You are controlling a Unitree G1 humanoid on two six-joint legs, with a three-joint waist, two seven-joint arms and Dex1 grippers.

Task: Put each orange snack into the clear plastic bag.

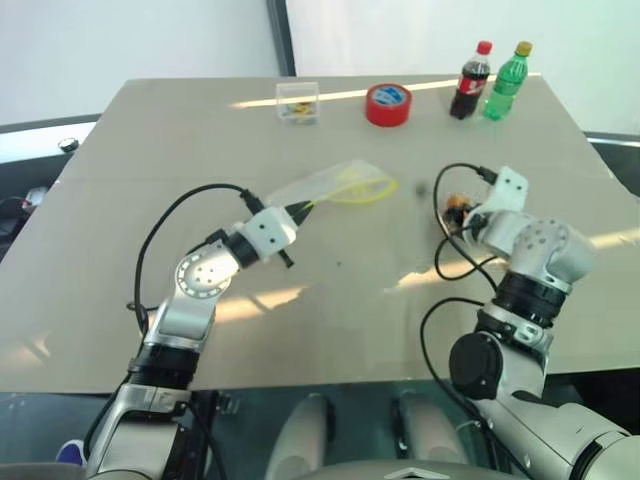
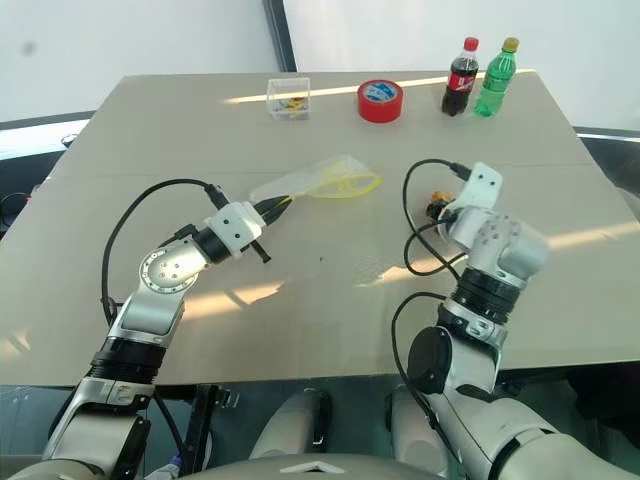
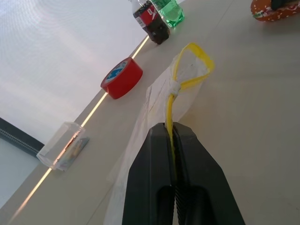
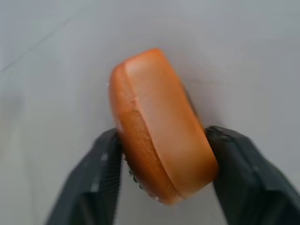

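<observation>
The clear plastic bag point(image 1: 335, 183) lies flat mid-table, and its yellow seal strip point(image 3: 187, 82) stands open in a loop. My left gripper point(image 3: 169, 129) is shut on that strip at the bag's near end, pointing level across the table. An orange snack point(image 4: 159, 136), glossy and oval, sits on its edge between the two black fingers of my right gripper point(image 4: 164, 136), which is closing on it. In the head views this snack point(image 1: 458, 208) is to the right of the bag, just above the table, mostly hidden behind the right wrist. The left wrist view catches its speckled side point(image 3: 274, 10).
Along the table's far edge stand a small clear box point(image 1: 298, 102), a red tape roll point(image 1: 388, 104), a cola bottle point(image 1: 471, 82) and a green bottle point(image 1: 506, 82). Black cables loop off both wrists. Bare tabletop point(image 1: 400, 230) lies between bag and snack.
</observation>
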